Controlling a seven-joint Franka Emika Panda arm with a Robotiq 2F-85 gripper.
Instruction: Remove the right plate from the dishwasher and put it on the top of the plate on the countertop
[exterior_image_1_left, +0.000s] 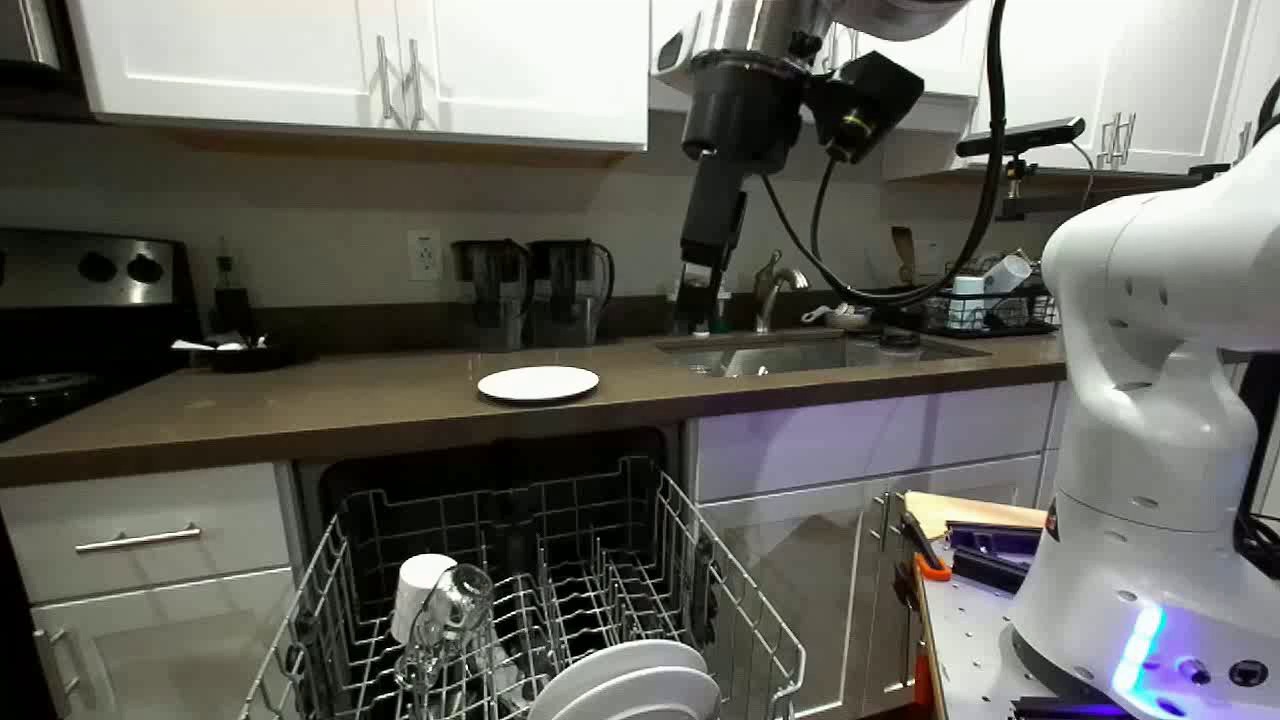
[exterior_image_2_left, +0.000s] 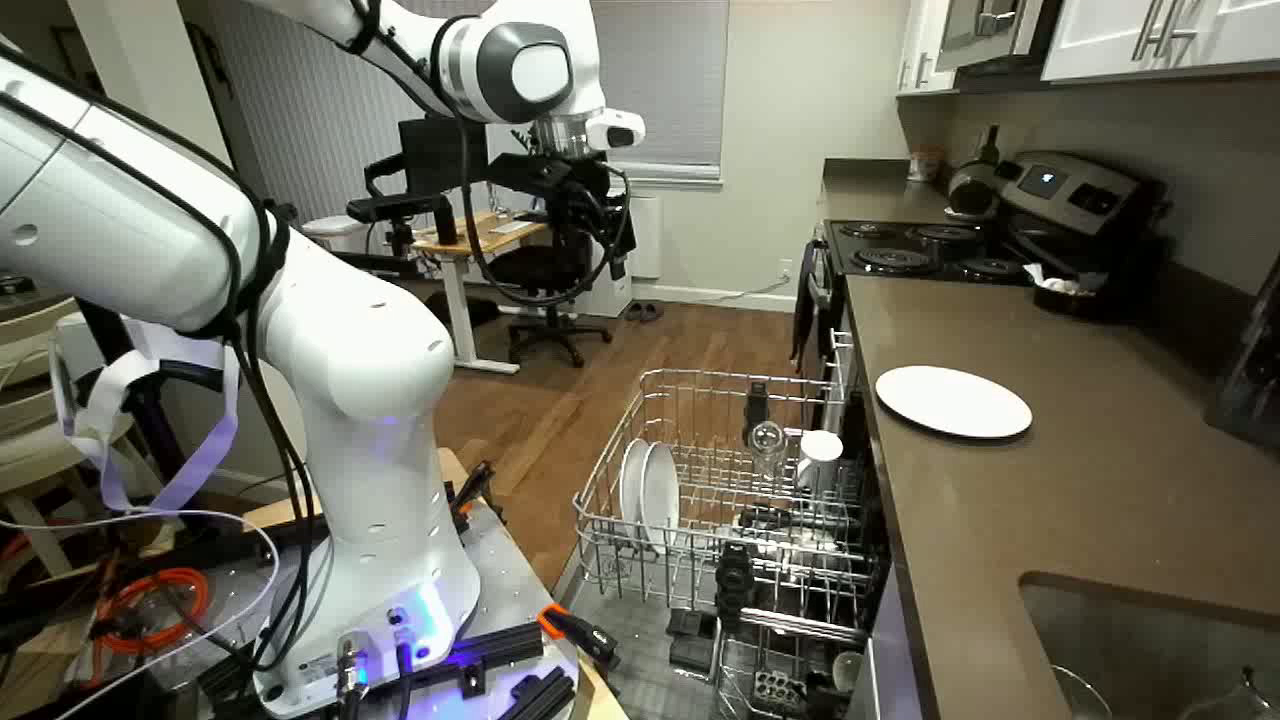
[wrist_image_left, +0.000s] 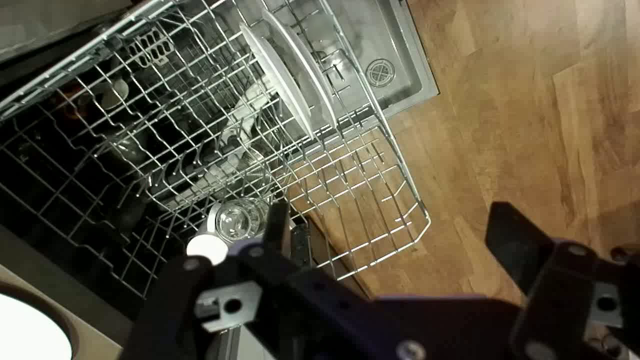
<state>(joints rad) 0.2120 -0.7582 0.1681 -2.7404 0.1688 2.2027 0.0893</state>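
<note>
Two white plates stand on edge side by side in the dishwasher's upper wire rack. In an exterior view they are the plate nearer the robot and the plate nearer the counter. Both also show in the wrist view, as a left plate and a right plate. A third white plate lies flat on the brown countertop; part of it shows in the wrist view. My gripper is open and empty, high above the rack and apart from all plates.
A white mug and a clear glass stand in the rack. Two dark pitchers stand behind the counter plate. A sink with a faucet and a dish rack are along the counter. The stove is at its far end.
</note>
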